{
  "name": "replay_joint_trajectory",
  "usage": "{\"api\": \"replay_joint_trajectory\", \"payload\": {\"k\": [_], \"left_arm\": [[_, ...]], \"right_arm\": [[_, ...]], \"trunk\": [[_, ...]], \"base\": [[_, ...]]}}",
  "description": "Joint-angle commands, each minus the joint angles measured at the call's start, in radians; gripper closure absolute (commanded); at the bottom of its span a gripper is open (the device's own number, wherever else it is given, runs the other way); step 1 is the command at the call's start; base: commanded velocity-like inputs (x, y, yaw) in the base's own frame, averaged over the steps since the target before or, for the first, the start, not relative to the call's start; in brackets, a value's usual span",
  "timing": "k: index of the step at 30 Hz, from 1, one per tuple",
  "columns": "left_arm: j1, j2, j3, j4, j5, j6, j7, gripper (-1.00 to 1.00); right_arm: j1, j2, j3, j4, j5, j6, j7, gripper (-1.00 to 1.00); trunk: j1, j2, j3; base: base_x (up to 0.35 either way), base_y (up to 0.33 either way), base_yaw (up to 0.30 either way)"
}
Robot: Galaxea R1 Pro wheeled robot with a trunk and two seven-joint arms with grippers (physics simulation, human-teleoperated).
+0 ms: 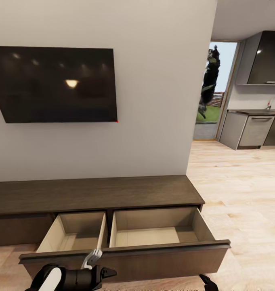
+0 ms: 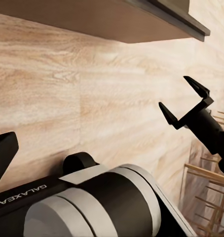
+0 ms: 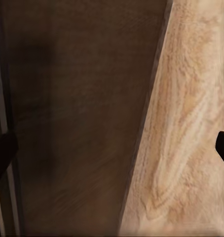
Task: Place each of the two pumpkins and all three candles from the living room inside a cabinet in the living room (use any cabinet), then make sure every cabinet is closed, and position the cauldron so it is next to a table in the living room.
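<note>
Both pincers hang low in front of the cabinet [image 1: 97, 194], at about six o'clock in the head view. Seen from the left wrist, the right gripper [image 2: 187, 102] has its two black fingers spread well apart with nothing between them, poised over the pale wood floor [image 2: 92, 108] beneath the edge of a drawer front. The right wrist picture agrees: a dark fingertip at each side, the brown drawer face and floor between, nothing held. The left gripper [image 1: 109, 271] shows in the head view as a dark tip at the end of the black and white arm, close to the front of the left drawer [image 1: 72, 232]; whether its fingers are apart or together I cannot tell.

The cabinet sits against the wall under the television [image 1: 56, 83], which hangs at ten o'clock. Two drawers stand pulled out, the left one and the right drawer [image 1: 161, 230] at five o'clock, both showing bare pale interiors. No pumpkin, candle or cauldron is to be seen, so the filling is, I judge, not yet done.

As to handling, the drawers look stiff, flat and handleless; the top lip of a front is the likeliest place to hook or push, and a square, even shove should close one without skewing it. To the right of the doorway at two o'clock lie grey kitchen units [image 1: 254, 131].
</note>
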Motion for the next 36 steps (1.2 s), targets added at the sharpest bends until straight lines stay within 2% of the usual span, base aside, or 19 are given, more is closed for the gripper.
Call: {"api": "replay_joint_trajectory", "payload": {"k": [1,4,7,9,12,16,20,30,36], "left_arm": [[0.0,0.0,-0.001,0.0,-0.001,0.0,0.0,-1.0],[0.001,0.0,-0.003,0.001,-0.001,-0.001,0.001,-1.0],[0.0,-0.001,-0.004,0.001,-0.002,-0.001,0.006,-1.0],[0.0,-0.001,-0.005,0.001,-0.002,-0.002,0.028,-1.0],[0.0,-0.002,-0.005,0.001,-0.002,-0.002,0.077,-1.0],[0.0,-0.014,-0.004,0.001,-0.001,-0.003,0.149,-1.0],[0.0,-0.019,-0.004,0.001,0.0,-0.004,0.189,-1.0],[0.0,-0.021,-0.005,0.002,-0.003,-0.008,0.201,-1.0],[0.0,-0.021,-0.005,0.003,-0.003,-0.009,0.211,-1.0]], "right_arm": [[0.0,-0.001,0.0,0.0,0.0,0.0,-0.002,-1.0],[0.0,-0.003,0.014,-0.002,0.012,0.001,-0.014,-1.0],[0.0,-0.005,0.059,-0.005,0.059,0.004,-0.05,-1.0],[0.0,-0.004,0.082,-0.006,0.104,0.006,-0.093,-1.0],[0.0,-0.003,0.092,-0.008,0.133,0.006,-0.135,-1.0],[0.0,-0.002,0.099,-0.01,0.146,0.006,-0.152,-1.0],[0.0,-0.003,0.103,-0.011,0.149,0.003,-0.152,-1.0],[0.0,-0.003,0.103,-0.011,0.159,-0.002,-0.156,-1.0],[0.0,-0.001,0.102,-0.011,0.173,-0.002,-0.159,-1.0]], "trunk": [[-0.004,0.007,0.003],[-0.015,0.028,0.013],[-0.027,0.049,0.022],[-0.035,0.063,0.028],[-0.046,0.084,0.038],[-0.061,0.112,0.05],[-0.077,0.14,0.063],[-0.081,0.147,0.066],[-0.081,0.147,0.066]], "base": [[-0.11,0.0,0.0],[-0.06,0.0,0.0],[-0.018,0.0,0.0],[-0.006,0.0,0.0],[-0.003,0.0,0.0],[0.0,0.0,0.0],[0.0,0.0,0.0],[-0.016,-0.001,0.01],[-0.159,-0.123,0.251]]}}
